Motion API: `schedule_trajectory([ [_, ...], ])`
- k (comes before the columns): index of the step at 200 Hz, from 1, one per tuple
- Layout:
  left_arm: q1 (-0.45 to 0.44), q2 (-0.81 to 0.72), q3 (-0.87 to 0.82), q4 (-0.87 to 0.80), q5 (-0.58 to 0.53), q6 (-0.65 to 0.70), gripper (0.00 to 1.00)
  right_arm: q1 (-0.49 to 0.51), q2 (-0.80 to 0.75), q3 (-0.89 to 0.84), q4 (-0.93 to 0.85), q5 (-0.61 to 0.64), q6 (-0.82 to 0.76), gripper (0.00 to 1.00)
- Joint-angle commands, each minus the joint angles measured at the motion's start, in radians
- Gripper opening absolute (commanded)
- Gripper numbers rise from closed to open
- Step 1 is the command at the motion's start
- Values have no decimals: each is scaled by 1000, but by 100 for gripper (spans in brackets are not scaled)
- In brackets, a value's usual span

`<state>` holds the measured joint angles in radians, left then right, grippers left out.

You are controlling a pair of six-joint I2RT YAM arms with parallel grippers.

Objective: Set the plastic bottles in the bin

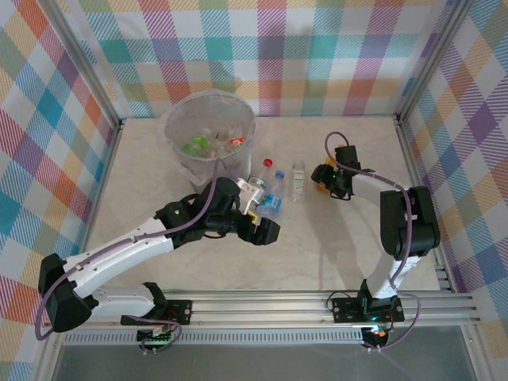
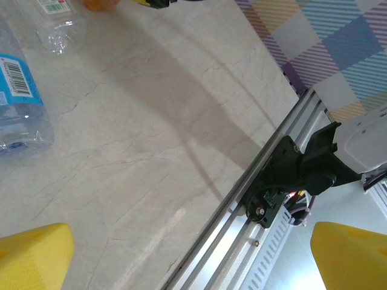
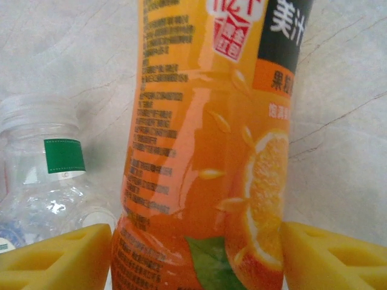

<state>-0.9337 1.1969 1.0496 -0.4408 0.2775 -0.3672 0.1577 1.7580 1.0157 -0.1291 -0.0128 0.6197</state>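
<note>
The pale marbled table [image 1: 349,246] takes up the middle of the top view. The bin [image 1: 189,168] stands upright at its upper left, with several bottles inside [image 1: 208,136].

Right of centre, the right gripper [image 3: 193,260] is clamped on an orange-label bottle [image 3: 205,151]. In the right wrist view the bottle stands between the jaws, and each yellow finger [image 3: 54,260] presses against one of its sides at the lower edge of the frame.

The left gripper [image 2: 190,260] is just below centre in the top view. Its jaws are wide apart, with nothing held between them.

A blue-label bottle [image 2: 18,103] lies at the upper left of the left wrist view, well clear of those jaws. In the top view a red-capped bottle [image 1: 262,169] lies beside it, near the bin. A clear bottle [image 1: 298,179] lies just left of the orange-label one.
</note>
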Motion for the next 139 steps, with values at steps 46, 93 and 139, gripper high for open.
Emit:
schedule_trajectory([
  [46, -25, 45, 46, 41, -23, -33, 100, -14, -23, -3, -17, -9, -89, 59],
  [93, -27, 59, 21, 118, -53, -77, 100, -14, -202, -108, -9, -31, -166, 59],
  [139, -24, 94, 50, 141, -130, -156, 97, -7, -483, -238, -27, -162, -244, 59],
])
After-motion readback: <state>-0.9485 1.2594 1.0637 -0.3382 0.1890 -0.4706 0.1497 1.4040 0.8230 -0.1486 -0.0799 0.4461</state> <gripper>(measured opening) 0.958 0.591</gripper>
